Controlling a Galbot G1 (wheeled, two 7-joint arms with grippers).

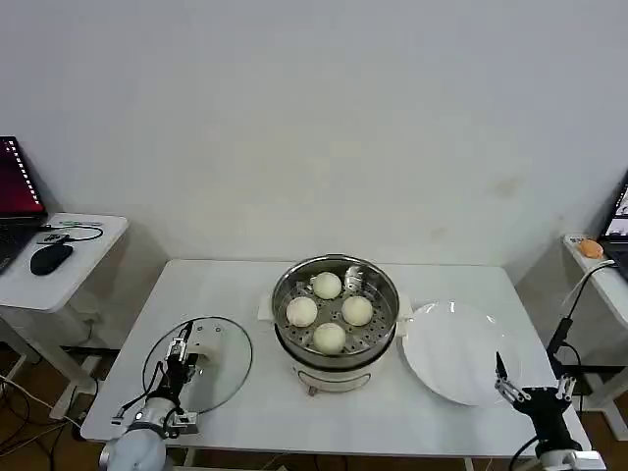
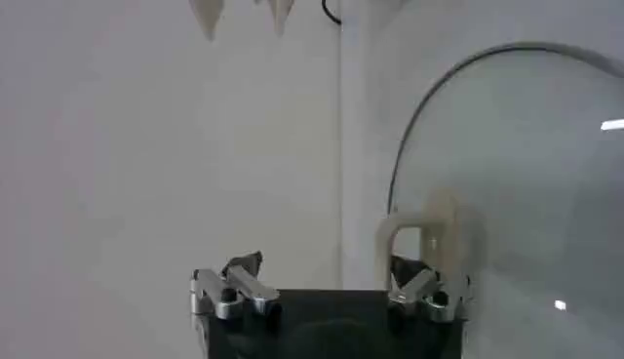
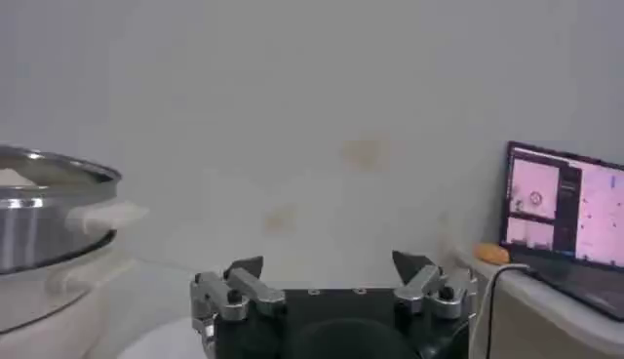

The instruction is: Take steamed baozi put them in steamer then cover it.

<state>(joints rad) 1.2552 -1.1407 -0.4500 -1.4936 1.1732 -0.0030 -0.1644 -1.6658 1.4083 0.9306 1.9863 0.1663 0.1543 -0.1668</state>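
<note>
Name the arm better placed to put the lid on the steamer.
Left. The left gripper is open over the cover, beside its handle. The right gripper sits past the plate, far from it.

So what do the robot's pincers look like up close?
Both look alike. The left pincer and the right pincer each have a black, boxy body with two silvery metal fingers, fastened with small dark bolts and ending in black pointed tips. In the head view, the left arm ends in a rounded pale grey wrist, and the right arm's wrist is pale grey too.
</note>
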